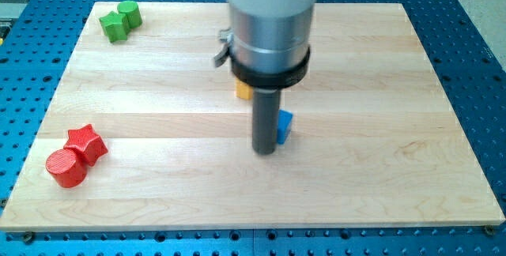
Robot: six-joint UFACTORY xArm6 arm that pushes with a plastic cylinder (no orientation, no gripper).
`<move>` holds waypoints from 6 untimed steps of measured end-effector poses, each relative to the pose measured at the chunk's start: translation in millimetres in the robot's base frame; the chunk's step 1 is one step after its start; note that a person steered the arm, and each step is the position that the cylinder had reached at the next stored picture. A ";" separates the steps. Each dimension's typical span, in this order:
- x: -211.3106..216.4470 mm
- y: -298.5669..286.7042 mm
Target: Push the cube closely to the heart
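1. No claw was fitted, so no open or closed state could be told; only the rod was seen, and nothing was held by it. My tip (265, 152) was set on the surface (379, 74) near the middle of the view.
2. A blue block (285, 126) was seen touching, or just beside, the rod on the view's right; most of it was hidden and its shape could not be made out. An orange block (243, 91) was seen just above, largely covered by the arm's collar, shape also untold.
3. Which of these was the cube and which the heart could not be settled. A wrong guess was judged the first risk: the wrong block might be pushed.
4. Contact on the blue block appeared to be off-centre, so it was judged likely to spin or slip past the rod rather than travel straight.
5. Too long a push was judged liable to knock the second block away.
6. Red blocks (75, 156) at the lower left and green blocks (120, 19) at the upper left were well apart and not at risk.
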State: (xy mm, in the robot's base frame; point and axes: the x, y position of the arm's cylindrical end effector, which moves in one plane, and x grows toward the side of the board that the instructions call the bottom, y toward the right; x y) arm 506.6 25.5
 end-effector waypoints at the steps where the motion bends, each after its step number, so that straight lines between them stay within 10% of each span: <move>1: -43.9 16.4; 3: -23.9 94.3; 6: -49.5 54.7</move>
State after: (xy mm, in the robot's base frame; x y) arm 457.1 80.2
